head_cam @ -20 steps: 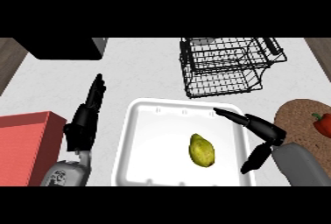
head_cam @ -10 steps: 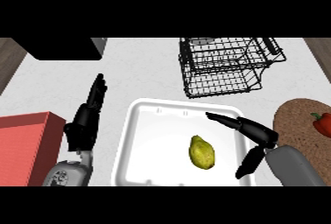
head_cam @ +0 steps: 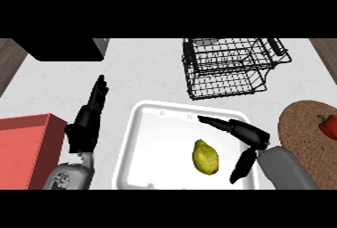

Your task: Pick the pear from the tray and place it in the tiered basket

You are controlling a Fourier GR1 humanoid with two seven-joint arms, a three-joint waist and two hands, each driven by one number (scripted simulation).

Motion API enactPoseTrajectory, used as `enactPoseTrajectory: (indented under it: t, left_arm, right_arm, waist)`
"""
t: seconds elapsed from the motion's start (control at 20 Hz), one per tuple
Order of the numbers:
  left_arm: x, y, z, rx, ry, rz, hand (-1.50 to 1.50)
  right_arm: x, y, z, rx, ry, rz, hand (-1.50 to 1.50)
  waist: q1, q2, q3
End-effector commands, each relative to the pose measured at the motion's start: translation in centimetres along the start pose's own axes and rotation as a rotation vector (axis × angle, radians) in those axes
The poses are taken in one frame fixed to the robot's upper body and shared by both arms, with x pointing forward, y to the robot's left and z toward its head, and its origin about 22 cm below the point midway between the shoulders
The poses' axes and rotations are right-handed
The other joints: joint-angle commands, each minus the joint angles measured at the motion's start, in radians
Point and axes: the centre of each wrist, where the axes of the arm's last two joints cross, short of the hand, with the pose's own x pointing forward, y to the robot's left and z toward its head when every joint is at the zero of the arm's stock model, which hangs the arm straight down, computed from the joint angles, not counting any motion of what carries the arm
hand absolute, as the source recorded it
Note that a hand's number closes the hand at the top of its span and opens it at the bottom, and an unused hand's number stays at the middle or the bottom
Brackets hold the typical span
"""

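A pale speckled bench (head_cam: pixel 148 75) carries, at its near middle, a white rectangular plastic tray (head_cam: pixel 157 153). A black wire tiered basket (head_cam: pixel 227 67) stands behind the tray and very close to it. A red box (head_cam: pixel 26 147) sits at the left edge, and a round brown cork mat (head_cam: pixel 299 140) at the right.

Over the past second the right robot hand (head_cam: pixel 253 133) has slid leftward across the tray's right side. Its fingers now stretch over the far half of the tray and its thumb hangs toward the near rim, the two spread wide and holding nothing. The left robot hand (head_cam: pixel 85 127) rests left of the tray, fingers straight and pointing away, unchanged.

The yellow-green pear (head_cam: pixel 205 157) lies where it did, on the tray floor right of centre. It sits just beside the opening between thumb and fingers and looks untouched. The shift suggests the reach is nearly complete: closing round the fruit comes next, with the lift and the carry to the basket still to do.

A red pepper (head_cam: pixel 328 127) lies on the mat.
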Motion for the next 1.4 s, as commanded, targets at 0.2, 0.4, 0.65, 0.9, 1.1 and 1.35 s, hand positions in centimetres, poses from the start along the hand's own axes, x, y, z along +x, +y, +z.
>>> enactPoseTrajectory:
  t: [0.2,0.4,0.65,0.9,1.1,1.35]
  left_arm:
    - [0.3,0.8,1.0,0.020,-0.005,-0.010,0.00]
    - [-0.8,-1.4,0.7,-0.003,-0.022,-0.003,0.00]
    - [0.5,0.7,-0.3,0.001,0.008,0.000,0.00]
    - [-0.9,0.3,0.2,0.008,-0.002,-0.003,0.00]
    - [-1.2,0.1,-0.9,0.003,0.001,-0.022,0.00]
    - [0.1,0.6,0.4,-0.003,-0.017,0.005,0.00]
  right_arm:
    - [-1.1,1.3,-0.8,0.027,-0.031,-0.056,-1.50]
    - [-0.7,1.0,-2.6,0.050,-0.041,-0.057,-1.50]
    - [-0.8,2.0,-2.0,0.030,-0.037,-0.068,-1.50]
    - [0.2,2.7,-3.5,0.023,-0.048,-0.115,-1.50]
    - [-0.9,4.0,-3.9,-0.039,-0.056,-0.136,1.50]
    - [-1.3,5.1,-3.9,-0.151,-0.073,0.019,1.50]
  waist:
    - [0.001,0.000,0.000]
    - [0.002,0.001,0.000]
    - [0.000,0.000,0.000]
    - [0.000,0.000,0.000]
    - [0.000,0.001,0.000]
    - [0.005,0.000,0.000]
